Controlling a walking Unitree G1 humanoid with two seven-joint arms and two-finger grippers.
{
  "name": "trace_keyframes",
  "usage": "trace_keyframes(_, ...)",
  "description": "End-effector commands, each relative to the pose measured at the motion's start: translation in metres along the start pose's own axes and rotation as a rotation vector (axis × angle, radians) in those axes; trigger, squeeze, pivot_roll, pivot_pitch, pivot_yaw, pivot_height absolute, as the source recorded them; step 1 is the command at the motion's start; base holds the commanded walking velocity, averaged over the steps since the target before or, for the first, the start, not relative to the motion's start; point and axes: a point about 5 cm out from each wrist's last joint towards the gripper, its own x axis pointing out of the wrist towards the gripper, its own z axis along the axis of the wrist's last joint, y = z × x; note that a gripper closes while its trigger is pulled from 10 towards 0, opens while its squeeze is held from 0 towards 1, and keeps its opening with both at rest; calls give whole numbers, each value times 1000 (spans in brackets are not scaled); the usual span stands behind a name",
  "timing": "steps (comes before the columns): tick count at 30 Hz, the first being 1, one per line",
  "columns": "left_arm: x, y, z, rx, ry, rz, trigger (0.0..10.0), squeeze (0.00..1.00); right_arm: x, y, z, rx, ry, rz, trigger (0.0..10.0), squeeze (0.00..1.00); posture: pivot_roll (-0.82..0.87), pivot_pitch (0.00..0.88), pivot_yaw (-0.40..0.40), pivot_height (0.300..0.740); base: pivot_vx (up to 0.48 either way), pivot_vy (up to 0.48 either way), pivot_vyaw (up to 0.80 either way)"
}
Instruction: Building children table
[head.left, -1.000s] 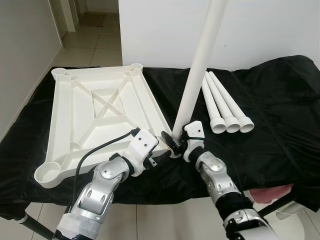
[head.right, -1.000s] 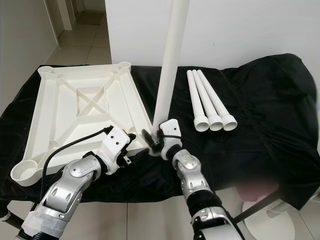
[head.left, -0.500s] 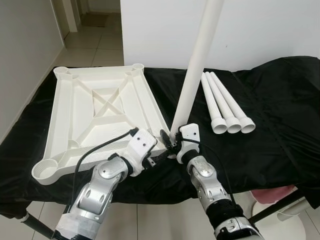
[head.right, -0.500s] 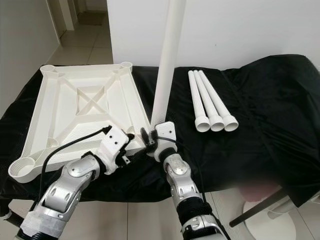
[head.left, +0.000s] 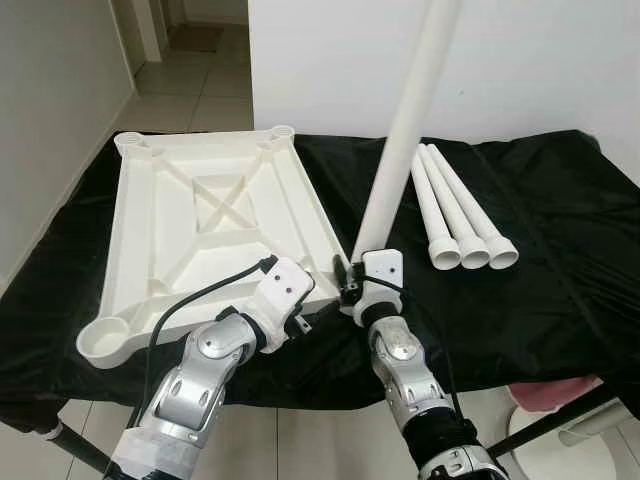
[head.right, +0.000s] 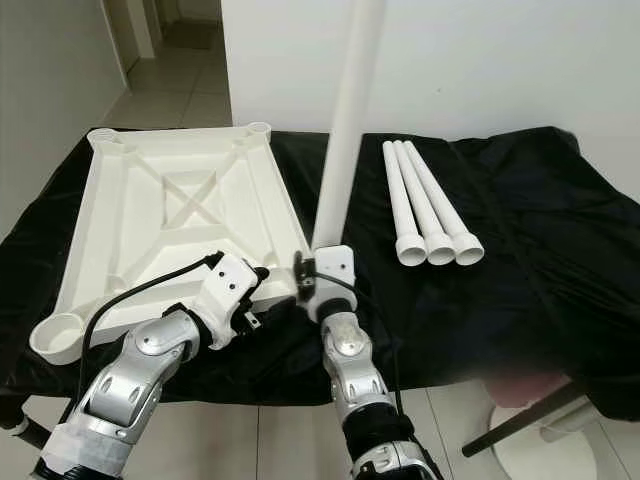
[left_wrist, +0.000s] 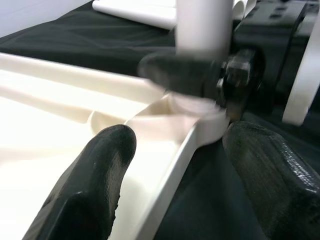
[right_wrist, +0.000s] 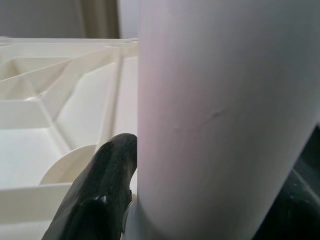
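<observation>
Right hand (head.left: 352, 287): its black fingers (right_wrist: 102, 190) are pinched on the foot of the raised leg (head.left: 400, 140), a long white tube standing nearly upright with its long axis tipped slightly toward one o'clock in the head views. The tube's lower end sits at the near right corner socket (left_wrist: 200, 107) of the tabletop panel (head.left: 200, 230), which lies underside up on the black-draped work surface (head.left: 560, 270); the left wrist view shows the tube meeting the socket rim, though how deep it is seated cannot be told.

Left hand (head.left: 312, 322): fingers spread apart, hovering just at eight o'clock of the same corner, its pads (left_wrist: 95, 175) straddling the panel edge without a visible grip on it. It is the nearer free hand for steadying the panel.

Key relation: socket directly beneath the tube's foot, so the coming move is judged to be a push or twist along the tube's own axis, kept upright to avoid jamming.

Three spare legs (head.left: 455, 210) lie side by side at two o'clock of the right hand, well apart, flared ends toward the robot. Other sockets (head.left: 105, 340) stand open.
</observation>
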Motion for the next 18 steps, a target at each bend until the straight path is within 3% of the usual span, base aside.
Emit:
trace_keyframes(1,-1,0,0,7,6,43,10000,0,-4,-20,-8,16,35,-122,10000,0,39,0,-30,740,0,0,0)
trace_keyframes(11,1,-1,0,12,5,33,10000,0,-4,-18,-7,37,37,-113,10000,0,31,0,-29,740,0,0,0)
trace_keyframes(12,2,-1,0,12,5,32,10000,0,-4,-16,-6,46,28,-92,10000,1000,31,0,-29,740,0,0,0)
trace_keyframes(18,3,-2,1,12,2,28,10000,0,-4,-12,1,63,-16,-45,10000,1000,29,0,-34,740,0,0,0)
